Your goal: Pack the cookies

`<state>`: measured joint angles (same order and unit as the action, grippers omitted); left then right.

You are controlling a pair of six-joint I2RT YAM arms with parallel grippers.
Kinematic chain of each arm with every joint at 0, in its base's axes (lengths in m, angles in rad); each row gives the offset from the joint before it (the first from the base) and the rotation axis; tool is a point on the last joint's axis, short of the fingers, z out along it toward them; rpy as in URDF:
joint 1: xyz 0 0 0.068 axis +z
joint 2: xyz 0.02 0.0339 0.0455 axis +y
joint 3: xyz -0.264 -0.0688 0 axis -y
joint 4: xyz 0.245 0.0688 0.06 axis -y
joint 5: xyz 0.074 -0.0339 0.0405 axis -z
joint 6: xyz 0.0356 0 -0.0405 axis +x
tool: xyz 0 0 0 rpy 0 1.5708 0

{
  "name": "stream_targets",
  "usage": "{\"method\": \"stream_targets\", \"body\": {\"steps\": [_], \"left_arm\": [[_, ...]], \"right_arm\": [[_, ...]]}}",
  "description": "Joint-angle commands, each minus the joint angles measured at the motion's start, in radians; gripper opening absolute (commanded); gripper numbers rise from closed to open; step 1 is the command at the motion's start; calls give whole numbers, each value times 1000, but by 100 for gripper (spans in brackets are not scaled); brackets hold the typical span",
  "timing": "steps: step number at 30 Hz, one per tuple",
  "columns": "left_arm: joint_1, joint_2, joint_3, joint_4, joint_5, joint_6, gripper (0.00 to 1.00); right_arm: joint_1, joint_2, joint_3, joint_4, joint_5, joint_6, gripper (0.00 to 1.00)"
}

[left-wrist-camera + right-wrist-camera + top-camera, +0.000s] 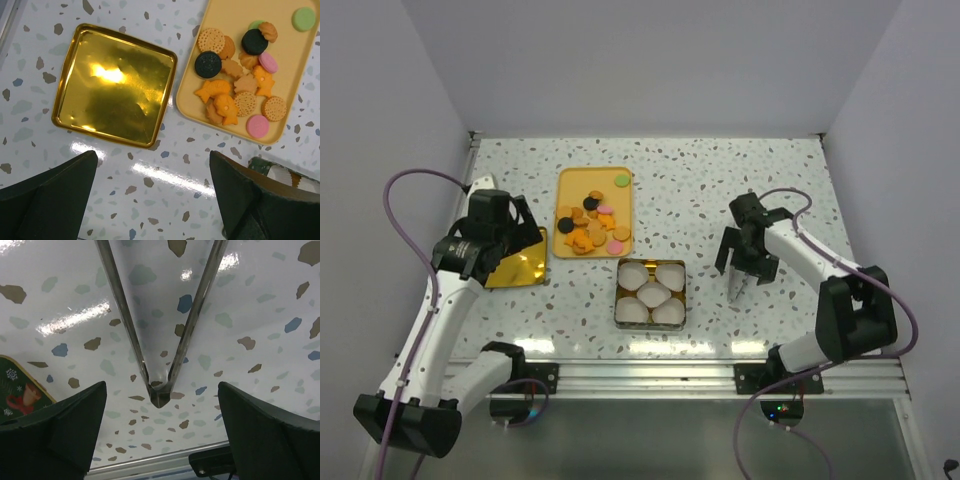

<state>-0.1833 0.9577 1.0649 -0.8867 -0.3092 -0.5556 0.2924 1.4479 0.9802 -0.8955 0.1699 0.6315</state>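
Gold metal catches the light on the left, where a square lid (115,85) lies flat on the speckled table (720,180), set aside, I'd guess, so the tin (618,290) stands open at the near middle with its white paper cups (653,292) ready. All the cookies (235,85) sit heaped on a yellow tray (290,60) just beyond the tin, none packed yet. The left gripper (152,165) hangs over the back of the lid, fingers spread wide and holding nothing. The right gripper (161,387) is spread too, poised over metal tongs (121,305) on the table, their hinged end between its fingers but untouched, likely the tool for lifting cookies. The tin's green side shows a snowflake and a red festive figure; I can read no writing anywhere
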Motion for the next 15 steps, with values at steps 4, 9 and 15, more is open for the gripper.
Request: {"method": "stream_targets", "body": {"steps": [4,9,15], "left_arm": [[7,4,-17,-21,1,46,100],[7,-1,-29,-9,-2,69,100],[7,18,-25,-9,-11,86,100]], "right_arm": [[-45,66,-24,121,14,16,93],[-99,113,-60,208,-10,-4,86],[-99,180,-98,274,-33,-12,74]]}}
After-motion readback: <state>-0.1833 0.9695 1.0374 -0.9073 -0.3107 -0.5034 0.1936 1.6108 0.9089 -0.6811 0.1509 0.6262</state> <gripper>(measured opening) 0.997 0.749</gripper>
